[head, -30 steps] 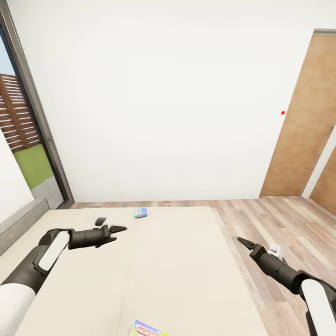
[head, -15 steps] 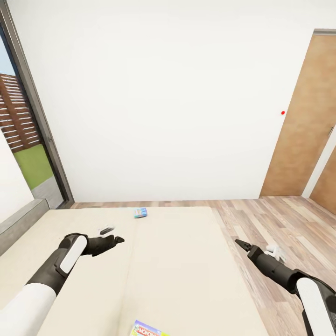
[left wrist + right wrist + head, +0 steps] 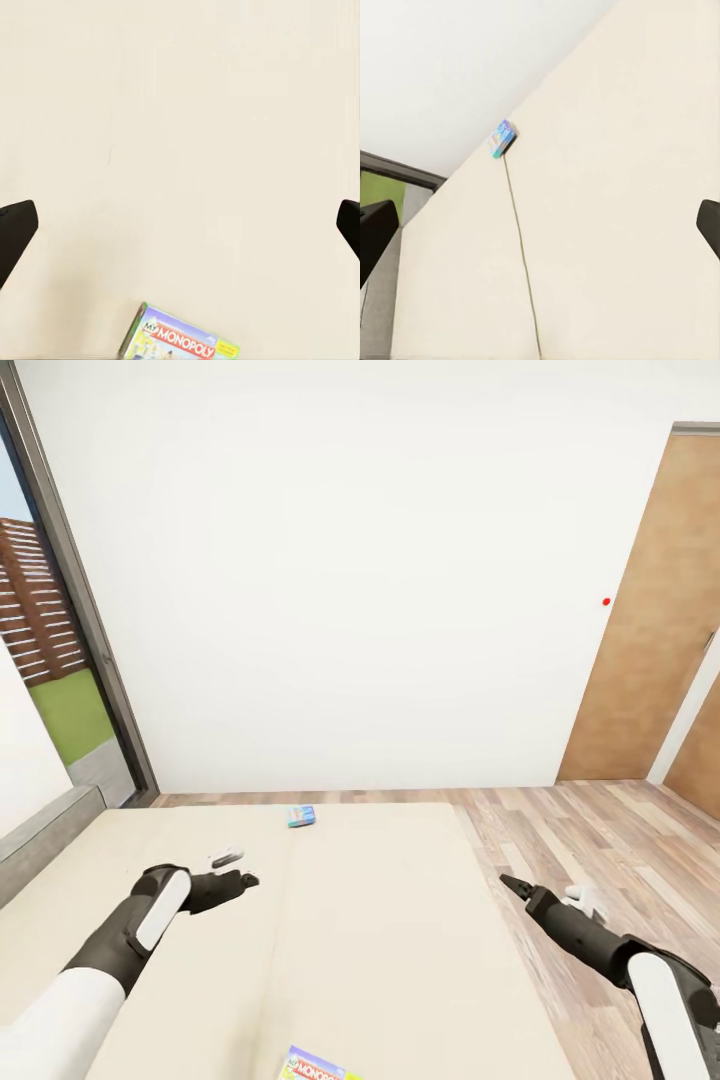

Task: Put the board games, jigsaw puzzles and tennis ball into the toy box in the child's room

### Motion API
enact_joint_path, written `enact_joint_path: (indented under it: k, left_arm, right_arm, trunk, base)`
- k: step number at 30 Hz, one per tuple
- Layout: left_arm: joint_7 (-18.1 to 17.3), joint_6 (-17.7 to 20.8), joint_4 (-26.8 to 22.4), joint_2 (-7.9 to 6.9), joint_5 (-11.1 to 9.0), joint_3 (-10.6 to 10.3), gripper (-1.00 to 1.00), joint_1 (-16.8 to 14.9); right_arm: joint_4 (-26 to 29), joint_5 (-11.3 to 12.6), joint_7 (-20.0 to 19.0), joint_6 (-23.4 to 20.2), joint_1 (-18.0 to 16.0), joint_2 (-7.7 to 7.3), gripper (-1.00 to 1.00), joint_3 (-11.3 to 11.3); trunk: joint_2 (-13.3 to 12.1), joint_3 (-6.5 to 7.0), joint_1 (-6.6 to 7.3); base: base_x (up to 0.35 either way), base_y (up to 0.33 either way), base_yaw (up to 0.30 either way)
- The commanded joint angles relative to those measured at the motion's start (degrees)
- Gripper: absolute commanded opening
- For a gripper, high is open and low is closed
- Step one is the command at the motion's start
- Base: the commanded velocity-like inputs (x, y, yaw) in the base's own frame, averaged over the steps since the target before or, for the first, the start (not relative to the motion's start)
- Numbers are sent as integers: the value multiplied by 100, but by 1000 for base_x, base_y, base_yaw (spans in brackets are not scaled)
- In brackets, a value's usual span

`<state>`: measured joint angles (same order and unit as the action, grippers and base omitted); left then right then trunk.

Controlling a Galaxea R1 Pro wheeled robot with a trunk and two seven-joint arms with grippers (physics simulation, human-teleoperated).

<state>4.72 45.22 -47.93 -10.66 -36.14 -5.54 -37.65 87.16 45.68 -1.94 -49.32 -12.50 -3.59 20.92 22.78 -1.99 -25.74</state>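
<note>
On the bed (image 3: 380, 920), Monopoly box (image 3: 180, 341) under the wide left claw (image 3: 180, 225); light-blue box (image 3: 500, 138) beyond the wide right claw (image 3: 540, 225).

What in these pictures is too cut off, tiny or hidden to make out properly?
- Monopoly box: head view, the bottom edge cuts off most of it; left wrist view, the edge crops it too.
- Light-blue game box: head view, at the bed's far end, too small to read.
- Right gripper: head view, seen side-on, so the finger gap is unclear.
</note>
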Motion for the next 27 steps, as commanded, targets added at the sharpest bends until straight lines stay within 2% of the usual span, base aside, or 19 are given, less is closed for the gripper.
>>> enact_joint_path:
  k: [1,2,5,6,8,9,13,14,18,22,27]
  left_arm:
    - [53,-26,70,-1,-1,-23,100,-5]
    - [53,-81,158,8,55,-23,100,-5]
    - [54,-419,549,117,260,-29,100,-5]
    - [58,-601,722,199,352,-34,100,-5]
    - [60,-752,867,274,461,-38,100,-5]
    - [62,-855,990,327,591,-37,100,-5]
    - [63,-961,1144,391,854,-31,100,-5]
    - [64,-976,1183,429,954,-31,100,-5]
    - [65,-960,1229,507,1077,-28,100,-5]
    - [70,-918,1320,533,1111,-29,100,-5]
    - [68,-902,1522,547,1147,-30,100,-5]
  right_arm:
    - [12,-15,-23,-32,-6,0,100,-25]
    - [26,-17,-22,-31,-6,3,100,-69]
    - [97,-24,6,-26,-10,46,100,-390]
    - [122,-37,64,-26,-27,44,100,-621]
    - [138,-59,182,-24,-73,26,100,-829]
    - [152,-78,360,-26,-125,20,100,-1004]
    - [137,-166,915,-38,-213,54,100,-1302]
    - [93,-279,1289,-51,-266,33,100,-1474]
    - [-9,-540,2104,-74,-443,52,100,-1783]
    - [-7,-630,2445,-104,-548,72,100,-1918]
    - [26,-657,2555,-158,-583,76,100,-1965]
  trunk:
    - [14,-14,-4]
    - [14,-14,-4]
    - [14,-14,-4]
    - [14,-14,-4]
    - [14,-14,-4]
    - [14,-14,-4]
    - [14,-14,-4]
    - [14,-14,-4]
    - [14,-14,-4]
    - [14,-14,-4]
    - [14,-14,-4]
  base:
    - [0,0,0]
    - [0,0,0]
    - [0,0,0]
    - [0,0,0]
    - [0,0,0]
    - [0,0,0]
    - [0,0,0]
    - [0,0,0]
    - [0,0,0]
    - [0,0,0]
    - [0,0,0]
